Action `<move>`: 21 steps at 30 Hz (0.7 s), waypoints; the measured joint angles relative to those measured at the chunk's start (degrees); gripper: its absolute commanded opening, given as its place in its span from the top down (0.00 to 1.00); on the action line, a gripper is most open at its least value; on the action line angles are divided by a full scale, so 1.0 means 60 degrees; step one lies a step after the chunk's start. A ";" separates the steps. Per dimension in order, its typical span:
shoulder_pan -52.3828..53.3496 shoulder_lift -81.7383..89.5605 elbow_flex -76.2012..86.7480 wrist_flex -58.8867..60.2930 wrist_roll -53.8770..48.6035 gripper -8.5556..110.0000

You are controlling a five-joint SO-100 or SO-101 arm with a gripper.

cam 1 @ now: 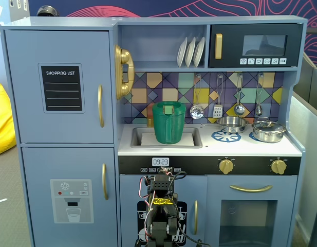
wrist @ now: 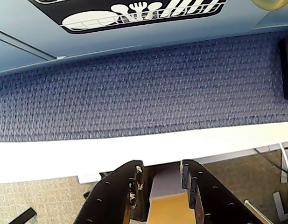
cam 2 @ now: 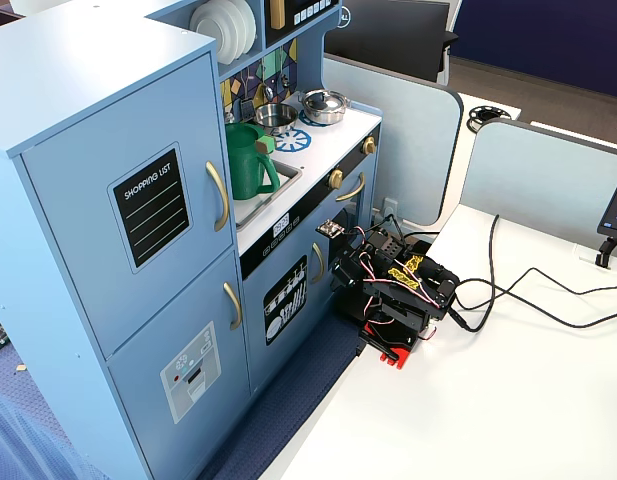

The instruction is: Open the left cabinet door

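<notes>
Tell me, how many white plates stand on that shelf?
3 white plates, standing side by side on edge on the upper shelf, left of the microwave. None seem hidden.

Bright even indoor light, soft shadows, sharp fixed views, slight wrist blur

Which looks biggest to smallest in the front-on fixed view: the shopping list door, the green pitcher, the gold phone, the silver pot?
1. The shopping list door, by far.
2. The green pitcher.
3. The gold phone, tall but narrow.
4. The silver pot.
The phone and pot look close, so that order is unsure.
</notes>
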 measured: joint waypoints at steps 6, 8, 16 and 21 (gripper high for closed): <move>0.0000 0.0000 0.0000 0.0000 0.0000 0.93; 0.0000 0.0000 0.0000 0.0000 0.0000 0.93; -0.0176 0.0000 -0.0015 -0.0044 0.0542 0.92; -0.1333 -0.0059 -0.0132 -0.0996 0.1113 0.92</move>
